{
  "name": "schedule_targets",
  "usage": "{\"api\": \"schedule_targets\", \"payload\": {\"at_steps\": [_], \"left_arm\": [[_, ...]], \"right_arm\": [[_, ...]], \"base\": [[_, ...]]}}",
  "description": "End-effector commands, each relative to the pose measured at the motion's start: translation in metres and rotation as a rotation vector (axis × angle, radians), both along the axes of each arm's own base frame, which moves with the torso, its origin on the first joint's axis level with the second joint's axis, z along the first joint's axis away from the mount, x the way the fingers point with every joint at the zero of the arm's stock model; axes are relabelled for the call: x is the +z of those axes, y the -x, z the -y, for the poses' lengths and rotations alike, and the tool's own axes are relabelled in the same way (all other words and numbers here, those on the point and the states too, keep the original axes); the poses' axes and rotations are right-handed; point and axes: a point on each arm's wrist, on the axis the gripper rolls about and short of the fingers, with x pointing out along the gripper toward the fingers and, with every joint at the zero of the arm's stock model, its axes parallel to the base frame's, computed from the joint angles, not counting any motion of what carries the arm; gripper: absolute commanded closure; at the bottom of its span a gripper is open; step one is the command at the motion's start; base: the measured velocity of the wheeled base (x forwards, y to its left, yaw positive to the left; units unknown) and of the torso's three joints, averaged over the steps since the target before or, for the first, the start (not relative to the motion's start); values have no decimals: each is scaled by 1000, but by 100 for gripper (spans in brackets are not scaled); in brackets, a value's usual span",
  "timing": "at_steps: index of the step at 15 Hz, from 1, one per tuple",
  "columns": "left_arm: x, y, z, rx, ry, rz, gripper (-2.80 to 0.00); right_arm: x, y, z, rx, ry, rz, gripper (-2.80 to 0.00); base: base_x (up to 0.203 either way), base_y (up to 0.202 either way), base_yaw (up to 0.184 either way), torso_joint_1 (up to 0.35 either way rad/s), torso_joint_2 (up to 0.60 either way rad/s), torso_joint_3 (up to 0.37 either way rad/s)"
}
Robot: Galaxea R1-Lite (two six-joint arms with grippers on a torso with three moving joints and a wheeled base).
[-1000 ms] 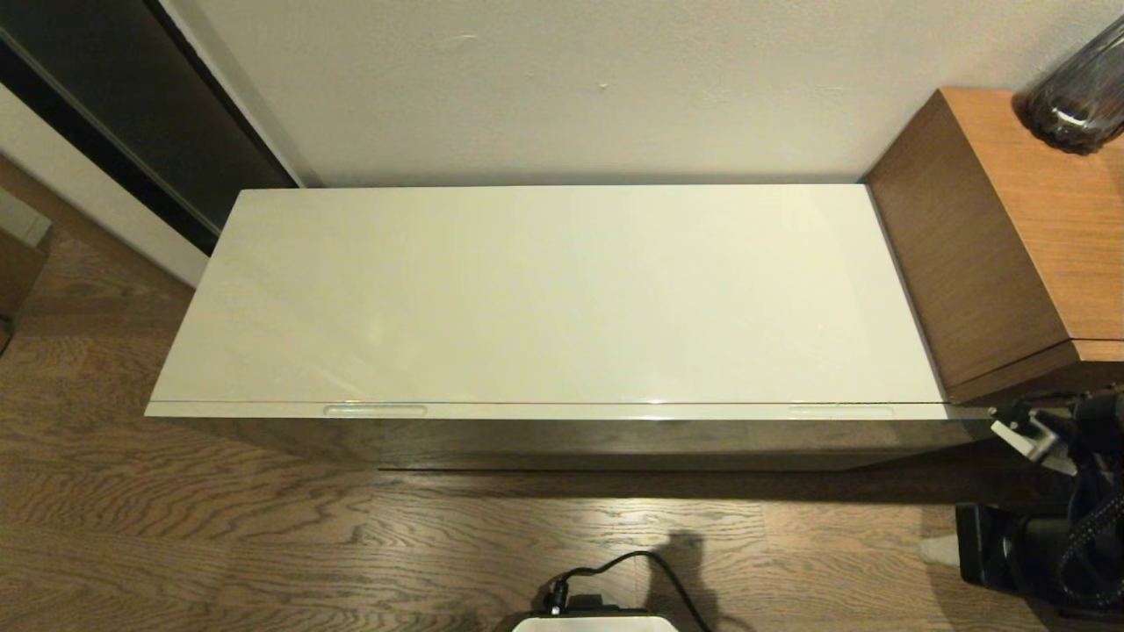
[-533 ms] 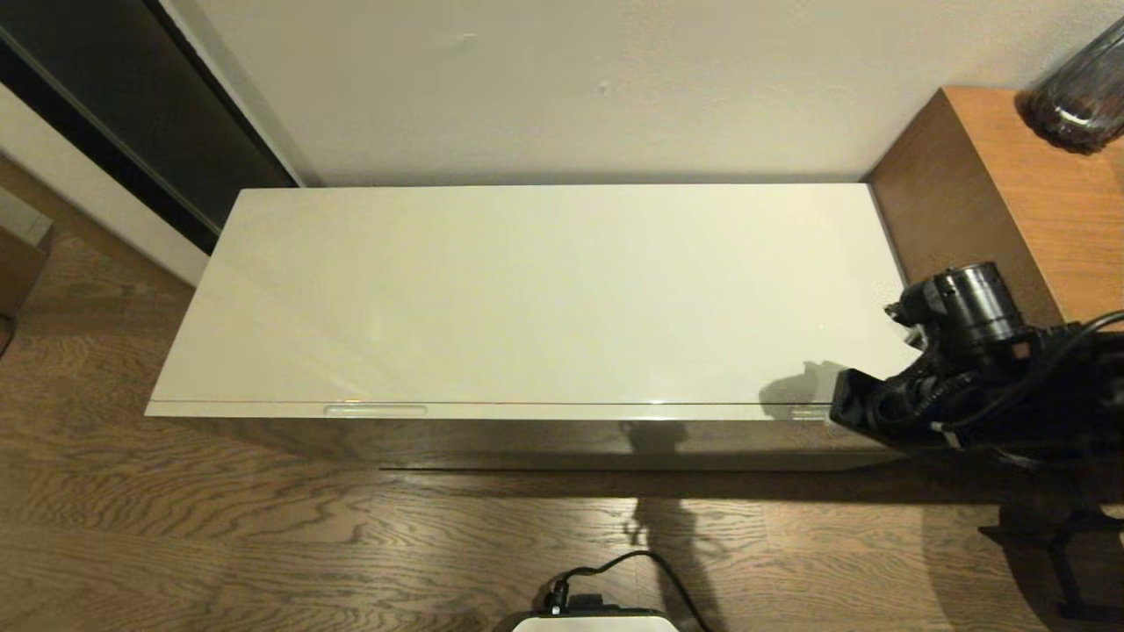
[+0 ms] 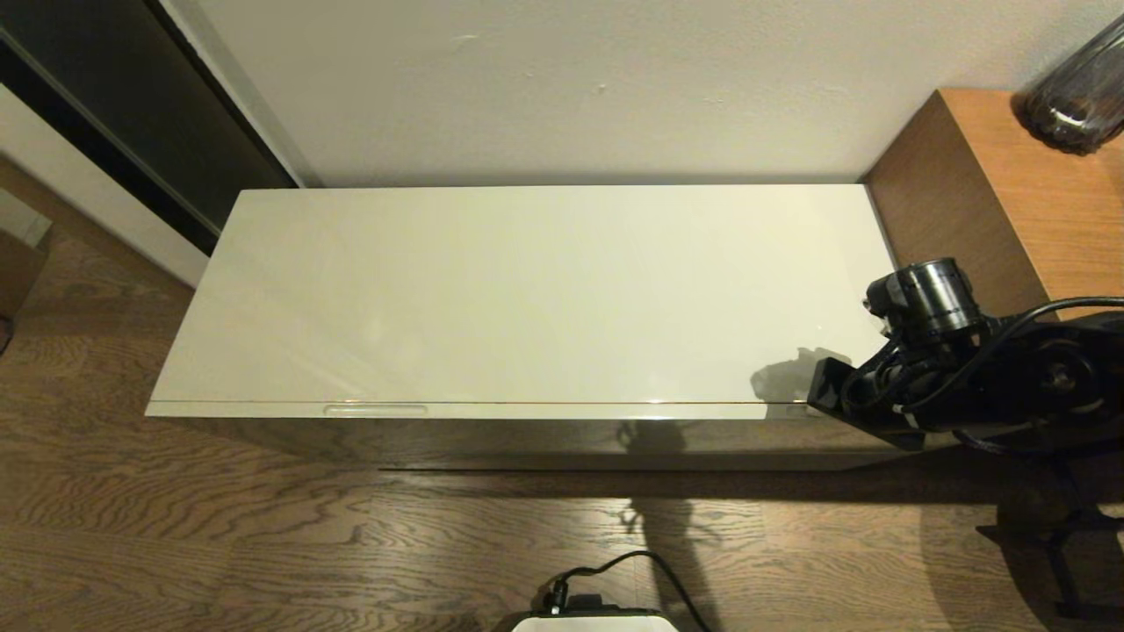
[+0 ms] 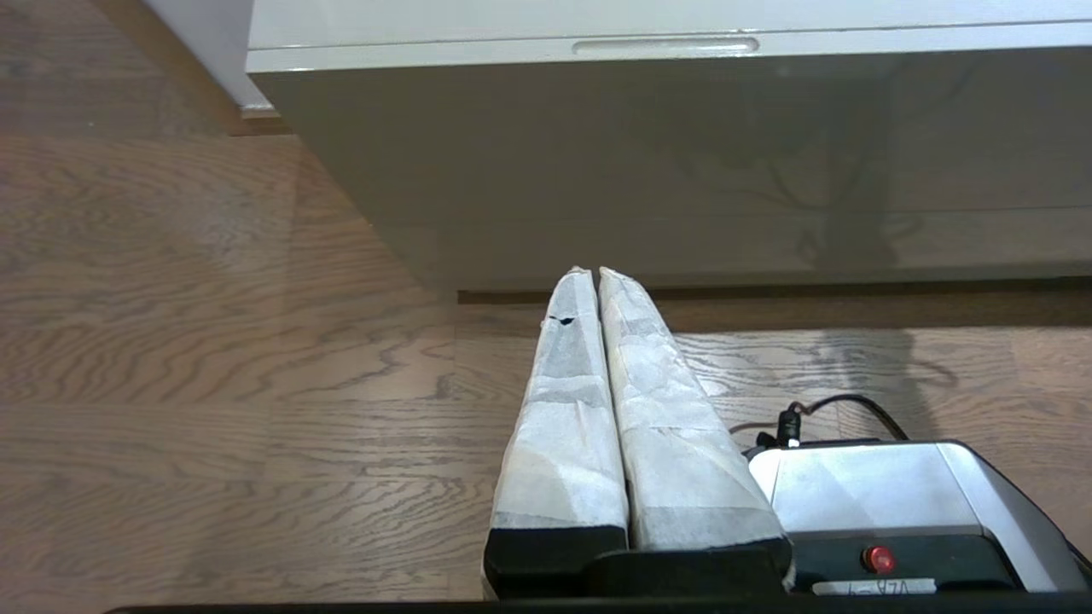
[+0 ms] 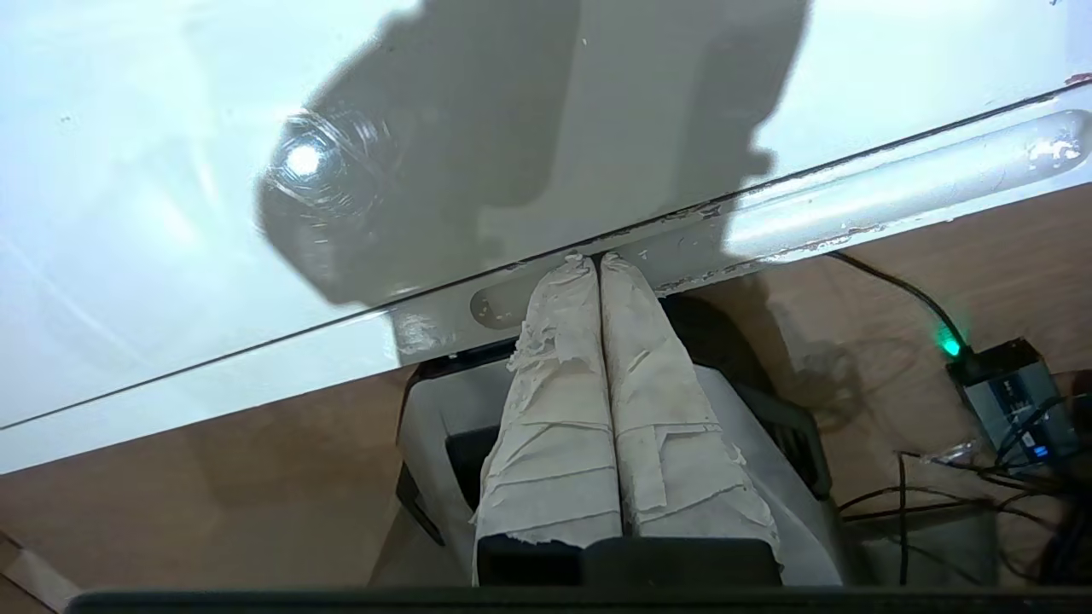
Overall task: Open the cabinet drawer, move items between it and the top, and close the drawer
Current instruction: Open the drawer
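Observation:
The cabinet drawer is closed; only its cream front edge (image 3: 544, 411) shows below the bare glossy top (image 3: 544, 290). The left handle strip (image 3: 375, 410) is uncovered. My right arm (image 3: 931, 386) hangs over the drawer's right front corner and hides the right handle strip in the head view. In the right wrist view my right gripper (image 5: 600, 258) is shut and empty, its taped tips at the right handle strip (image 5: 896, 196). My left gripper (image 4: 589, 273) is shut and empty, low over the floor in front of the cabinet. Slippers, tape roll and tissue pack are out of view.
A brown wooden unit (image 3: 1010, 219) stands against the cabinet's right end with a dark glass vase (image 3: 1076, 96) on it. The wall runs behind. A dark door panel (image 3: 132, 105) is at the far left. My base (image 3: 588, 621) and cables (image 5: 938, 495) lie on the wood floor.
My right arm has come down from the right and swung left over the drawer's right front edge, covering the right handle strip. Cabinet and left arm have not moved.

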Motion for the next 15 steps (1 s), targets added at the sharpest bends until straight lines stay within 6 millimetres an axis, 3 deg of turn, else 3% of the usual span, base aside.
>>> {"api": "schedule_targets", "payload": {"at_steps": [1, 4, 7, 11, 12, 15], "left_arm": [[0, 0, 0, 2, 0, -1, 0], [0, 0, 0, 0, 0, -1, 0], [0, 0, 0, 0, 0, -1, 0], [0, 0, 0, 0, 0, -1, 0], [0, 0, 0, 0, 0, 0, 0], [0, 0, 0, 0, 0, -1, 0]], "right_arm": [[-9, -3, 0, -6, 4, -30, 0], [-25, 9, 3, -2, 12, -99, 0], [-68, 37, 10, -11, 30, -210, 0], [-109, 72, 18, -17, 27, -240, 0], [-109, 84, 21, -17, 23, -230, 0], [-76, 112, 27, -3, -17, -109, 0]], "base": [[0, 0, 0, 0, 0, 0], [0, 0, 0, 0, 0, 0], [0, 0, 0, 0, 0, 0], [0, 0, 0, 0, 0, 0], [0, 0, 0, 0, 0, 0], [0, 0, 0, 0, 0, 0]]}}
